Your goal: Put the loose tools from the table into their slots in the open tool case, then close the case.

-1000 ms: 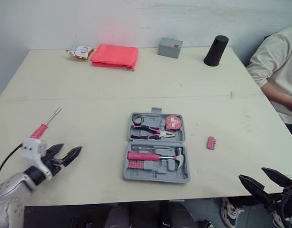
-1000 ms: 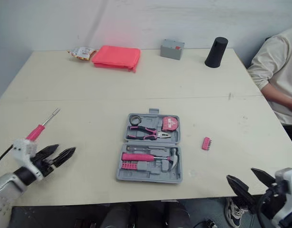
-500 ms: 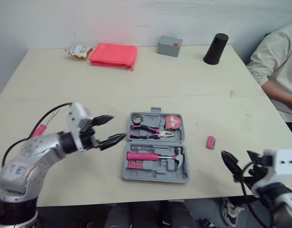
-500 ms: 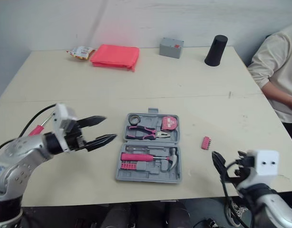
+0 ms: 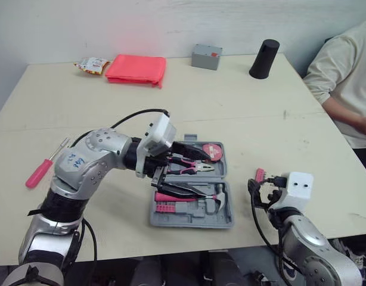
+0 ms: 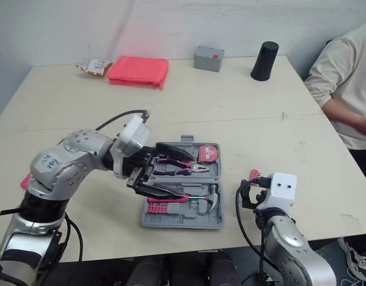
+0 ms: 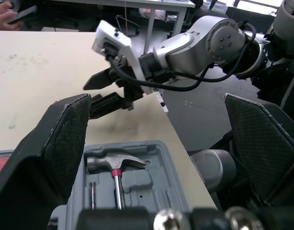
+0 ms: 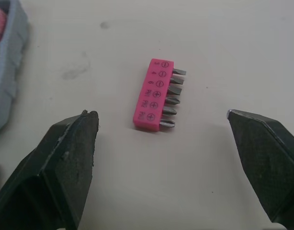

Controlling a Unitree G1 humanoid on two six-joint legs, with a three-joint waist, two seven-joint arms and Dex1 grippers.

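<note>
Pink bit holder (image 8: 156, 95), wrist-view markings legible — right jaws spread

The left fingers (image 5: 183, 187) stand in front of the case (image 5: 192, 219), covering part of the pliers (image 5: 201, 168) and some of the shaft of the hammer (image 5: 222, 193). The bit strip (image 5: 260, 174) is half hidden behind the right fingers (image 5: 253, 189). In the right eye view the left arm hides most of the screwdriver (image 6: 25, 180). The picture's edge cuts off the person (image 5: 341, 83), whose hand is blurred.
</note>
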